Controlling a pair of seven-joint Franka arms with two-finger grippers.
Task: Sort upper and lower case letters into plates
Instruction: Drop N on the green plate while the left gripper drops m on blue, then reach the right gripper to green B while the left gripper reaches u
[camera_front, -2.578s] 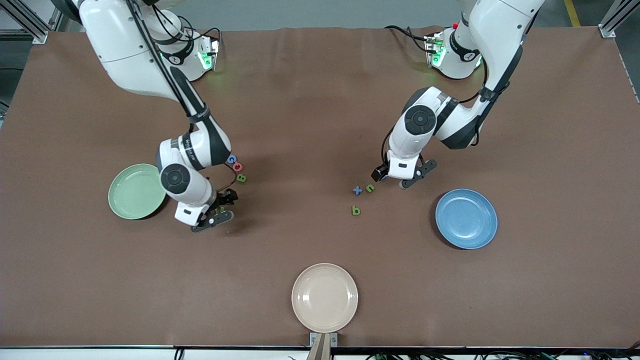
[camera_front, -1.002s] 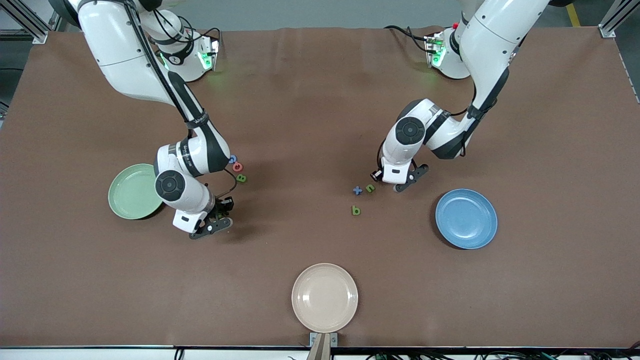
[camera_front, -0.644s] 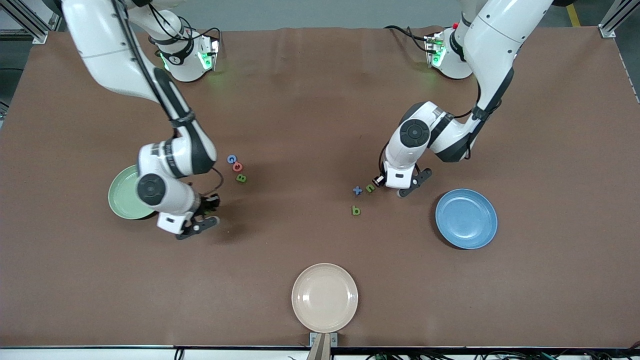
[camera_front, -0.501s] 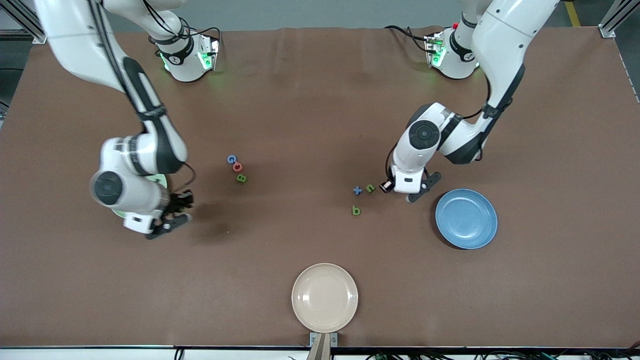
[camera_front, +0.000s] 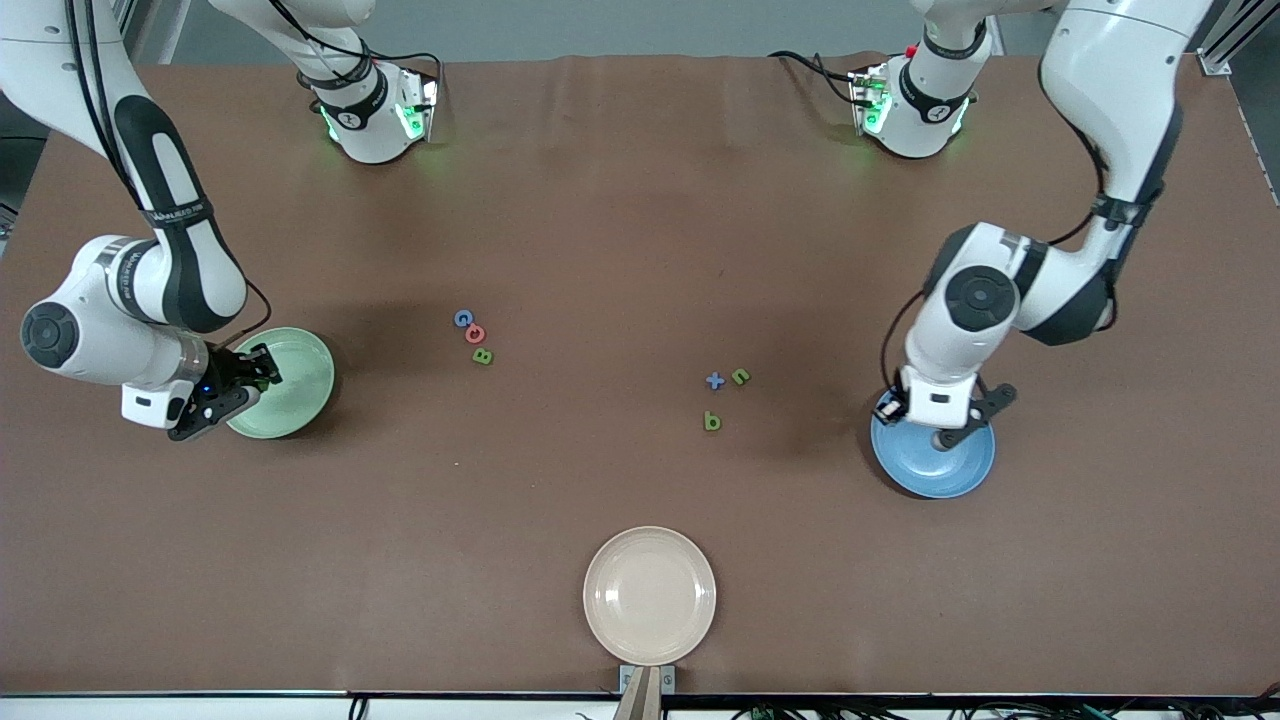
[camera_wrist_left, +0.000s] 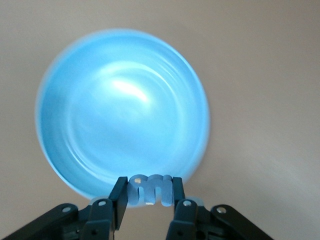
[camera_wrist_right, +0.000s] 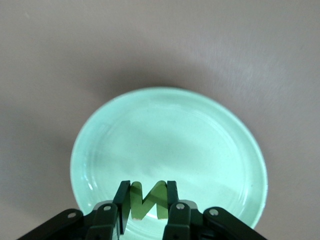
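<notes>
Left gripper (camera_wrist_left: 149, 192) grasping blue m (camera_wrist_left: 150, 188) over blue plate (camera_wrist_left: 80, 125); right gripper (camera_wrist_right: 148, 200) grasping green N (camera_wrist_right: 147, 199) over green plate (camera_wrist_right: 200, 145); brown table (camera_front: 600, 200).

Blue plate (camera_front: 950, 470) partly hidden beneath left end effector (camera_front: 912, 408).

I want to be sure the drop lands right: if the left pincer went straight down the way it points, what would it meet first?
Likely the blue plate, near its rim; the left pincer, holding the blue m, hangs above it.
</notes>
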